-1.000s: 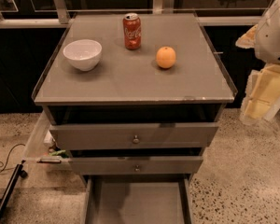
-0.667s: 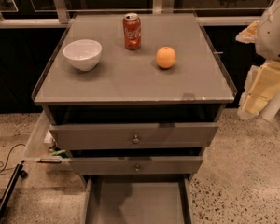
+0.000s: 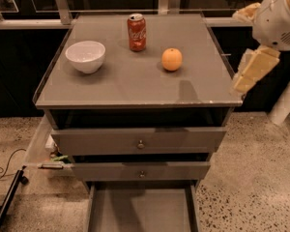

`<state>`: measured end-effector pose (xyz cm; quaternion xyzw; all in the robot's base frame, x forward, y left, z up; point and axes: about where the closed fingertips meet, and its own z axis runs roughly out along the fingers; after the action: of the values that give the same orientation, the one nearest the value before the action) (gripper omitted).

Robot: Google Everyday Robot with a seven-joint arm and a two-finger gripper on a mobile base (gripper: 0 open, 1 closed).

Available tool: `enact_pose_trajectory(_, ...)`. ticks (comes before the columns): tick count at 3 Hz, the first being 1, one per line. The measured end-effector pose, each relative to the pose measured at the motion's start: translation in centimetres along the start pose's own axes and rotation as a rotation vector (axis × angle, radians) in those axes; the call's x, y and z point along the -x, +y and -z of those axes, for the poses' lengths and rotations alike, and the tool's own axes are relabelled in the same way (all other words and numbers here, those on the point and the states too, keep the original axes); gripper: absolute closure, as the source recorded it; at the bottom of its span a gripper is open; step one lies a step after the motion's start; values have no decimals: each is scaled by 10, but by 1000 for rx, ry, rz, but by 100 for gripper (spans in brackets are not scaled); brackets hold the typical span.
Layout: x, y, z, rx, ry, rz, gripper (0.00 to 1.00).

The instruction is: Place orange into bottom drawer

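Your gripper point(image 3: 252, 70) hangs off the right edge of the cabinet top point(image 3: 135, 88), just beyond its front right corner and above floor level; it is apart from everything on the top; it is fully open; nothing shows in its grasp.

The orange point(image 3: 172, 59) sits on the cabinet top, right of centre, a little in front of the middle; it is untouched and well apart from the gripper; the red soda can point(image 3: 137, 32) stands upright behind it and to its left, near but not touching; the white bowl point(image 3: 85, 56) rests on the left side.

The bottom drawer point(image 3: 140, 211) is pulled out at the foot of the cabinet, its flat grey floor showing; the top drawer point(image 3: 140, 140) and middle drawer point(image 3: 141, 171) above it each carry a small round knob; both stand slightly forward.
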<state>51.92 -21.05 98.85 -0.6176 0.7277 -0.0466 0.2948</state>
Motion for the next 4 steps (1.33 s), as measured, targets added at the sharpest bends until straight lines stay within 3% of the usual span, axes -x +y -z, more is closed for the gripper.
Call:
enact_pose_trajectory(1, 4, -29, -22, -14, -152, 2, 0)
enact_pose_trajectory(2, 11, -58, -53, 13, -327, -40, 0)
enact_pose_trajectory(4, 18, -61, -59, 9, -339, -22, 0)
